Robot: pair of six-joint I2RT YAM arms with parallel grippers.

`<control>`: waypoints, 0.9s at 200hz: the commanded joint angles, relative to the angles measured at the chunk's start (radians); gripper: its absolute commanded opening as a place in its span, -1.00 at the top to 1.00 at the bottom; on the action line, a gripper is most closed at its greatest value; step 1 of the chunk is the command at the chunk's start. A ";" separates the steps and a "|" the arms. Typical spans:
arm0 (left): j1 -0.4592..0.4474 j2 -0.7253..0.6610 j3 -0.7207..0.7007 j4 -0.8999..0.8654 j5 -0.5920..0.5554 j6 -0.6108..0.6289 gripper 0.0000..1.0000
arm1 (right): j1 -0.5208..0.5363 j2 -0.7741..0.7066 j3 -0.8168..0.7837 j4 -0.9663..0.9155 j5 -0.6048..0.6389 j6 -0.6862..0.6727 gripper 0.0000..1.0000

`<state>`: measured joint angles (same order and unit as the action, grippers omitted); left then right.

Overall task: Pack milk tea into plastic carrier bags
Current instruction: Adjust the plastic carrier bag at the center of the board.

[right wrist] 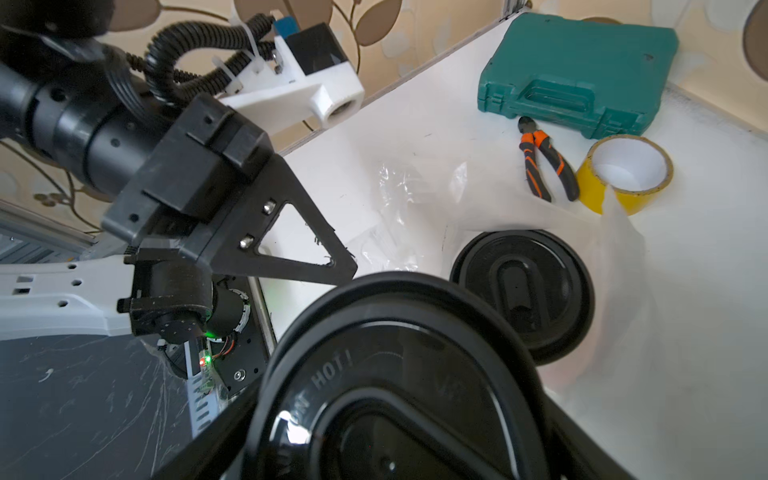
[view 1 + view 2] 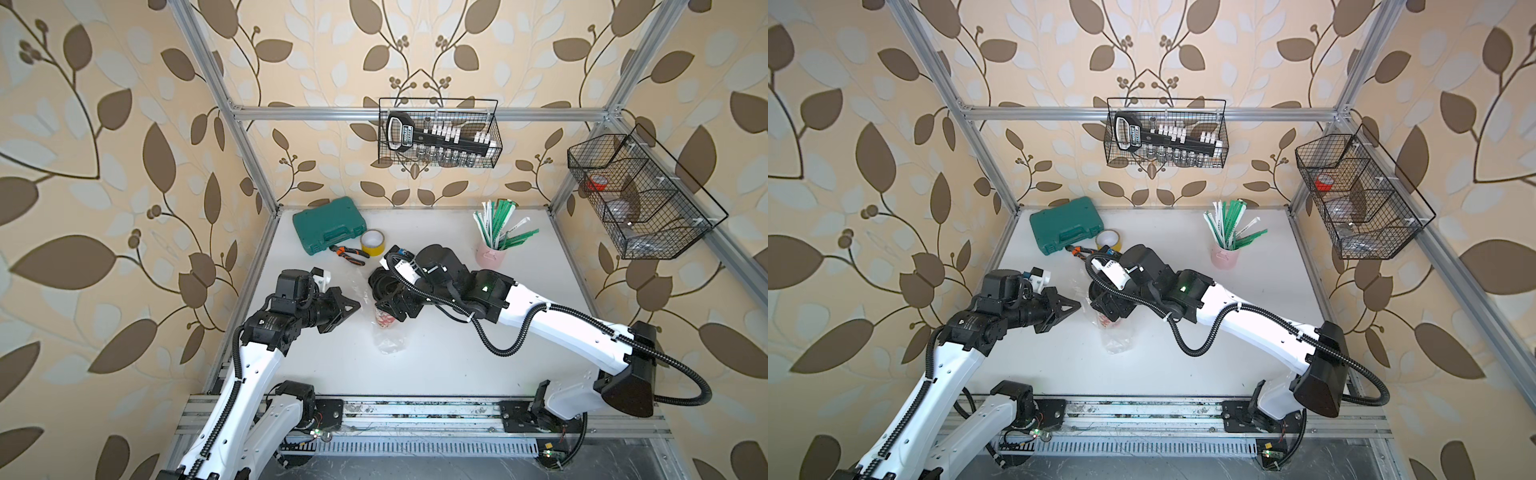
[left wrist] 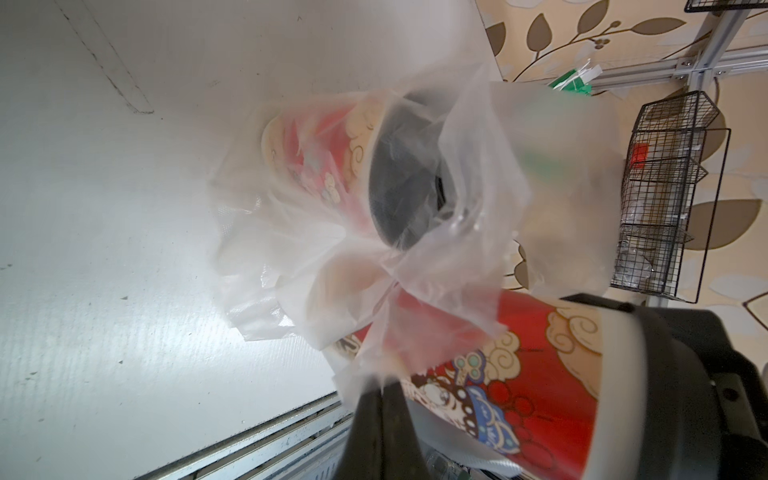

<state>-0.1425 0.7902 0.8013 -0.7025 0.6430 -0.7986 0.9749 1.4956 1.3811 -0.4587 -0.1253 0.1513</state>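
Note:
Two red patterned milk tea cups with black lids are in view. One cup (image 3: 316,158) stands inside the transparent plastic carrier bag (image 3: 478,174), and its lid (image 1: 523,291) shows beside the other. My right gripper (image 2: 390,309) is shut on the second cup (image 3: 540,374) near its lid (image 1: 374,374), tilted, with its base at the bag's mouth. Its red wall (image 2: 385,319) shows under the gripper in both top views (image 2: 1108,322). To the left of the cups, my left gripper (image 3: 379,388) is shut on the bag's edge. The crinkled bag (image 2: 388,343) lies on the white table.
A green tool case (image 2: 328,230), a yellow tape roll (image 2: 372,243) and orange-handled pliers (image 2: 349,254) lie at the back left. A pink cup of straws (image 2: 492,253) stands at the back right. Wire baskets hang on the back wall (image 2: 440,133) and on the right wall (image 2: 636,195).

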 commanded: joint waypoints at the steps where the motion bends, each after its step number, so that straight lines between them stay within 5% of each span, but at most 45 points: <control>1: 0.003 -0.016 0.029 -0.006 -0.022 -0.022 1.00 | 0.001 0.025 -0.031 0.027 -0.050 -0.027 -0.54; 180: 0.003 -0.077 0.044 -0.070 -0.110 -0.039 1.00 | -0.022 0.090 -0.096 0.050 -0.019 -0.061 -0.47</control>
<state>-0.1425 0.7250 0.8101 -0.7578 0.5484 -0.8402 0.9531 1.5551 1.3045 -0.4145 -0.1398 0.1139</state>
